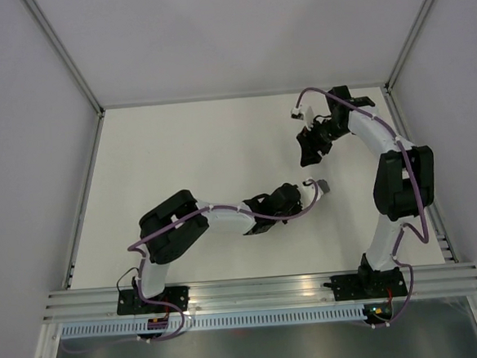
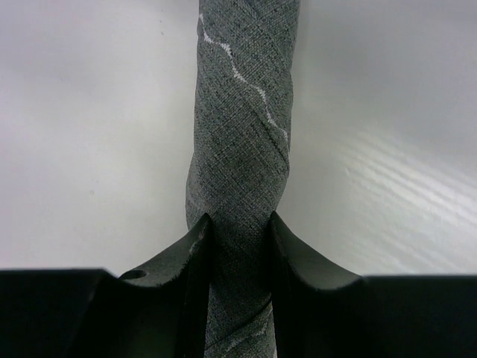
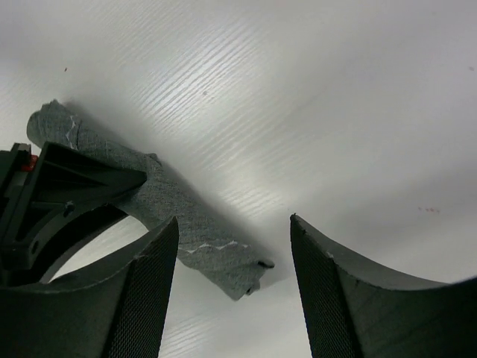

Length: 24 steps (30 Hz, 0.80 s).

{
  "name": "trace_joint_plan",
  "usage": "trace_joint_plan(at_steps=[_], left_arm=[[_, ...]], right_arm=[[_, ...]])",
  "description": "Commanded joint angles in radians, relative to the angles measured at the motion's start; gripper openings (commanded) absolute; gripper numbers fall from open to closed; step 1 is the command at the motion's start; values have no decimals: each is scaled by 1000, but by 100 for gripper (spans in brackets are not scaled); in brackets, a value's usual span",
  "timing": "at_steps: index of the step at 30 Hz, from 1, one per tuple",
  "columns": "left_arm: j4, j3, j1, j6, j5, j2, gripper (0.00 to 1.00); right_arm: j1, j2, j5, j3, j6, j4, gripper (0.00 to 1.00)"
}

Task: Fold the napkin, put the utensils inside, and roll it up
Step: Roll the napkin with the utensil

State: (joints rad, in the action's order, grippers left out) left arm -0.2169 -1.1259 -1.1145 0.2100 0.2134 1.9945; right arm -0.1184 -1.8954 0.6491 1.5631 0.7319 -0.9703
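The napkin (image 2: 242, 134) is a tight dark grey roll with a pale stitched line winding round it. My left gripper (image 2: 240, 231) is shut on the roll, a finger pressed against each side. From above, the left gripper (image 1: 285, 199) is at the table's middle, and a short end of the napkin (image 1: 323, 187) sticks out to its right. My right gripper (image 1: 308, 145) hangs open farther back, apart from the roll. In the right wrist view the napkin (image 3: 171, 209) lies beyond the open right gripper (image 3: 233, 218), outside its fingers. The utensils are hidden.
The white table (image 1: 187, 150) is bounded by an aluminium frame, with a rail (image 1: 263, 290) along the near edge where both arm bases are bolted. Grey walls rise on the left, back and right sides.
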Motion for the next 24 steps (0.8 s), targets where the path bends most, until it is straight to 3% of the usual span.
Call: trace_joint_plan(at_steps=[1,9,15,24], left_arm=[[210,-75,-16,-199,73,111,32],[407,-360,-33,-425,158,256,34],[511,-543,-31,-478,162,360,36],[556,-661,24,-537,182,447,38]], right_arm=[[40,73,0,-5,-139,64,67],[112,82,-19,-43,-196,85,68],[195,85,-3,-43,-198,65,67],[246,90,1,-74,-197,48,67]])
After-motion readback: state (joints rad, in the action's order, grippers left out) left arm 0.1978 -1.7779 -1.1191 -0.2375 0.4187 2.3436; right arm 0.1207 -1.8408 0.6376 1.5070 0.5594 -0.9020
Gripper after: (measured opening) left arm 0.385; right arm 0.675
